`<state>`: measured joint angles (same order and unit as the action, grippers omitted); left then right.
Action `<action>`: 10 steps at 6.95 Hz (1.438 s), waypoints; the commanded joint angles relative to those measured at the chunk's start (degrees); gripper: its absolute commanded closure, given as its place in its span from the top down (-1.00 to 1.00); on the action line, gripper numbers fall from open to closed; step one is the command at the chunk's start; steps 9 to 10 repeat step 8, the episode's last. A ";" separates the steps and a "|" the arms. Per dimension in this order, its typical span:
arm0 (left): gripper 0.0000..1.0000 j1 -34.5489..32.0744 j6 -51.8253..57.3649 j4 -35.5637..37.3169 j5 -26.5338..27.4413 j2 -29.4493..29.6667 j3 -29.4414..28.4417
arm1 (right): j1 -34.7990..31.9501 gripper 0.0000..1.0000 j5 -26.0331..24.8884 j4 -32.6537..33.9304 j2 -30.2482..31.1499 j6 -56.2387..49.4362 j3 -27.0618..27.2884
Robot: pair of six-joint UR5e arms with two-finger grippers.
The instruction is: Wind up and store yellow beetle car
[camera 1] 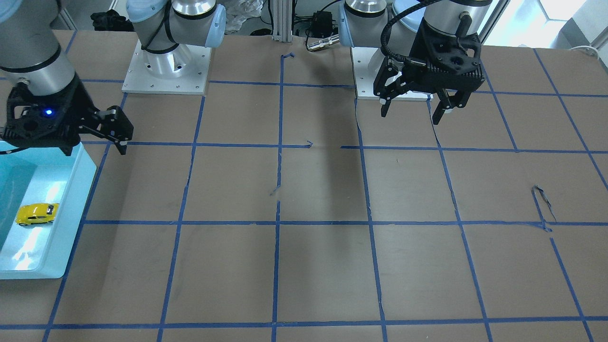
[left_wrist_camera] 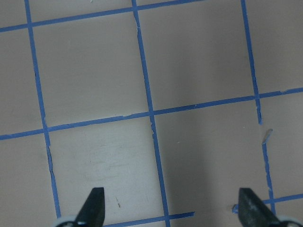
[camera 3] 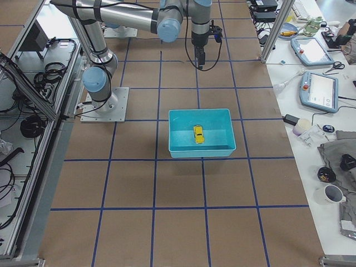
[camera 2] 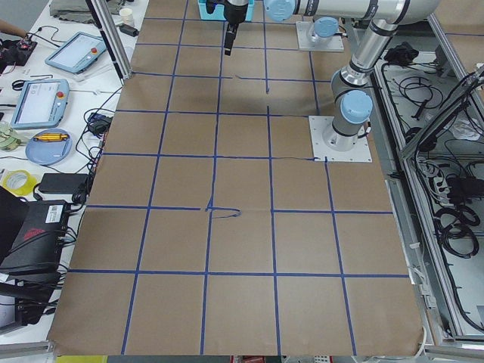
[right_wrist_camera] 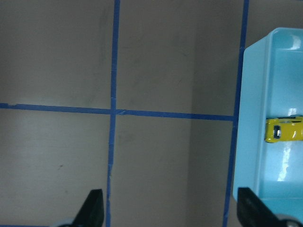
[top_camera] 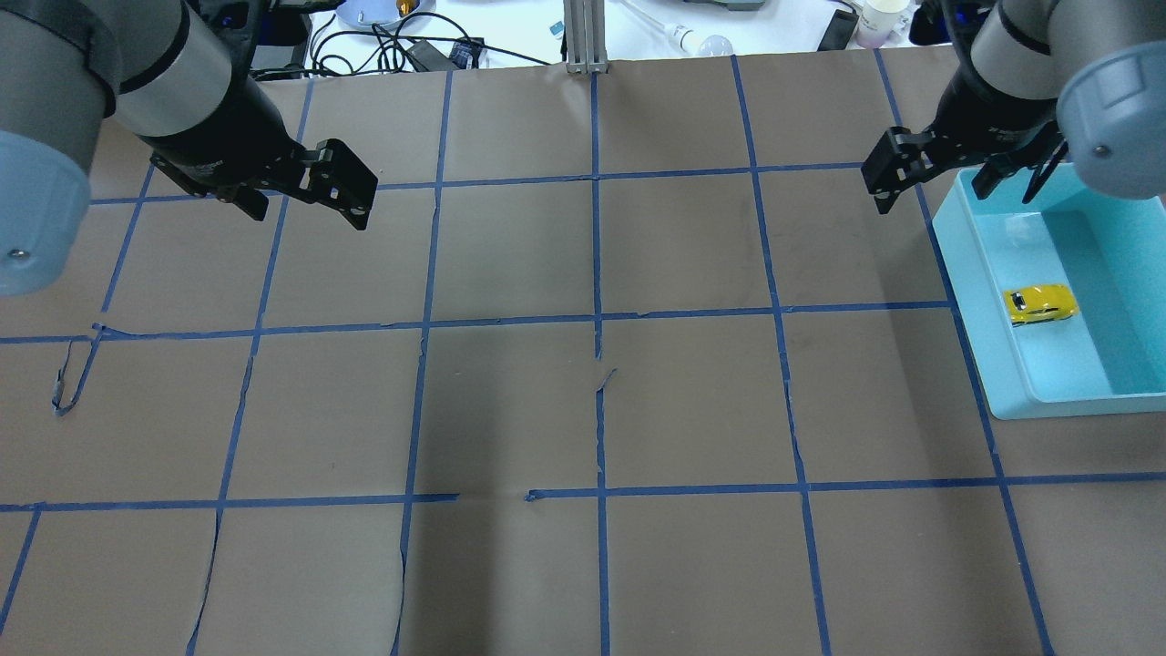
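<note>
Yellow beetle car [top_camera: 1040, 304] lying on its wheels on the floor of the light blue bin [top_camera: 979, 319], near the middle, clear of all walls. Placed there as the storage spot, so the store step looks done. Cannot tell from the pictures whether wound up.

Bin sitting on the brown-papered desk [top_camera: 510, 410] at the robot's right edge, within easy reach of the right arm only.

Right claw [right_wrist_camera: 171, 210] spread wide, holding nothing, hanging above the desk by the bin's near corner, well apart from the car. Probably pulling away after release, judging by the gap and the empty fingers.

Left claw [camera 1: 411, 113] also spread wide and empty, hovering over bare desk on the far side from the bin. No part in the storing as things stand; likely kept out of the way.

Counts: one car, one bin, two arms, two claws, both empty. Blue tape grid on the desk, the bin and both arm bases also on the paper.
</note>
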<state>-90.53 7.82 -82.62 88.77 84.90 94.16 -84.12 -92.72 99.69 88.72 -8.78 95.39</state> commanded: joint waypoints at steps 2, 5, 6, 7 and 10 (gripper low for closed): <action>1.00 0.09 0.00 0.00 0.00 0.00 -0.12 | -4.21 1.00 5.85 -7.65 0.40 12.10 -3.19; 1.00 0.09 0.00 0.00 0.00 0.00 -0.12 | -4.21 1.00 5.53 -8.02 0.23 11.95 -2.58; 1.00 0.09 0.00 0.00 0.00 0.00 -0.12 | -4.21 1.00 6.14 -8.02 0.31 11.95 -2.58; 1.00 0.09 0.00 0.00 0.00 -0.09 -0.12 | -4.21 1.00 6.06 -8.10 0.40 11.86 -2.58; 1.00 0.09 0.00 0.00 0.00 0.00 -0.03 | -4.21 1.00 6.23 -8.02 0.23 11.60 -2.49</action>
